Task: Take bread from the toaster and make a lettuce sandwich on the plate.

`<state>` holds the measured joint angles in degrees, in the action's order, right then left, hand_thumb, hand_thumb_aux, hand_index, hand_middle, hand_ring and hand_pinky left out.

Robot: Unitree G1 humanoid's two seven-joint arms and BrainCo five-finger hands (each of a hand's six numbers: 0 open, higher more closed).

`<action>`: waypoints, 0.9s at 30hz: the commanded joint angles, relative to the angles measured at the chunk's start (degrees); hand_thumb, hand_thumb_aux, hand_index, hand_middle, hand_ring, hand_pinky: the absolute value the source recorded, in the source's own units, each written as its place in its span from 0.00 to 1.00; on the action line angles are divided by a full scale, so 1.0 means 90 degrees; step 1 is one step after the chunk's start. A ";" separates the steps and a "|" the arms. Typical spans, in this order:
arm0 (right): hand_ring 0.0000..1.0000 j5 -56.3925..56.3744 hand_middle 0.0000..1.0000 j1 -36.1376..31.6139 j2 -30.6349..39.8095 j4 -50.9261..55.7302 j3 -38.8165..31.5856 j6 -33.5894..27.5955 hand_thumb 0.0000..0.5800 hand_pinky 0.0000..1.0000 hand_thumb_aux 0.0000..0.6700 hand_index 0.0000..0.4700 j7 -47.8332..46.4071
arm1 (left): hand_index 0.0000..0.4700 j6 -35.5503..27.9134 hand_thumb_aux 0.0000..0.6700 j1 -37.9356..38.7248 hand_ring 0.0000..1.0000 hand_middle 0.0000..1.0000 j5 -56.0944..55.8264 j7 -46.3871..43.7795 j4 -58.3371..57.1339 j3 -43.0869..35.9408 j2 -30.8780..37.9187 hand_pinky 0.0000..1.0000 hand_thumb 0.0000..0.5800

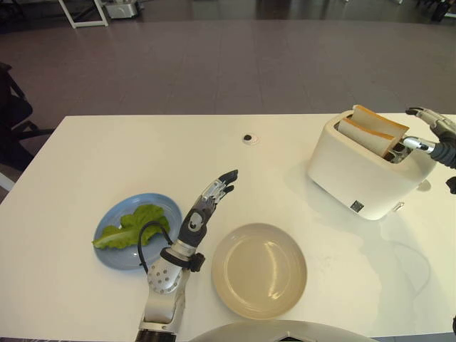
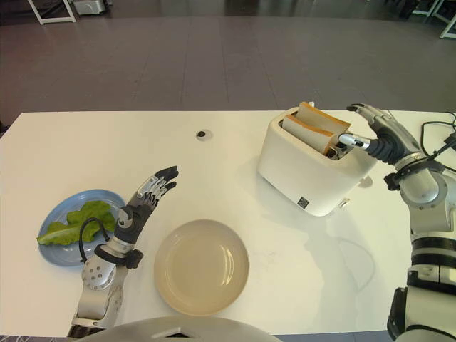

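A white toaster (image 2: 310, 171) stands at the right of the table with two slices of bread (image 2: 317, 127) sticking out of its slots. My right hand (image 2: 374, 132) hovers at the toaster's right end, fingers spread apart beside the bread, holding nothing. A beige plate (image 2: 201, 266) lies bare near the table's front. To its left a blue plate (image 2: 63, 253) carries a green lettuce leaf (image 2: 75, 221). My left hand (image 2: 146, 199) hovers between the two plates with fingers stretched out, holding nothing.
A small round dark fitting (image 2: 204, 134) sits in the tabletop at the back middle. The white table (image 2: 214, 178) has bare room between the plates and the toaster. A dark cable (image 2: 434, 135) runs near the table's right edge.
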<state>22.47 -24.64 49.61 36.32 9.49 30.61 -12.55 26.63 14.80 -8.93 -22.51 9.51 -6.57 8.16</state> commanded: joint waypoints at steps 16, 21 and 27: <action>0.00 -0.0131 0.00 -0.1213 -0.0339 0.2368 -0.1234 0.0901 1.00 0.00 0.96 0.96 0.0268 | 0.00 0.0062 0.00 0.0083 0.00 0.00 0.0093 0.0007 0.0010 -0.0033 0.0072 0.00 0.00; 0.00 -0.0454 0.00 -0.1204 -0.0368 0.1938 -0.1132 0.1183 1.00 0.00 1.00 1.00 0.0284 | 0.00 0.0086 0.00 0.0103 0.00 0.00 0.0099 -0.0004 0.0034 -0.0034 0.0062 0.00 0.00; 0.00 -0.2476 0.00 -0.1440 -0.0582 0.1503 -0.0272 0.0394 1.00 0.00 1.00 1.00 -0.1197 | 0.00 0.0128 0.00 0.0119 0.00 0.00 0.0128 0.0018 0.0037 -0.0006 0.0064 0.00 0.00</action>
<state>7.36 -35.75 45.14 51.19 3.82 38.15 -17.47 27.65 15.47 -8.00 -22.41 9.55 -6.52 8.24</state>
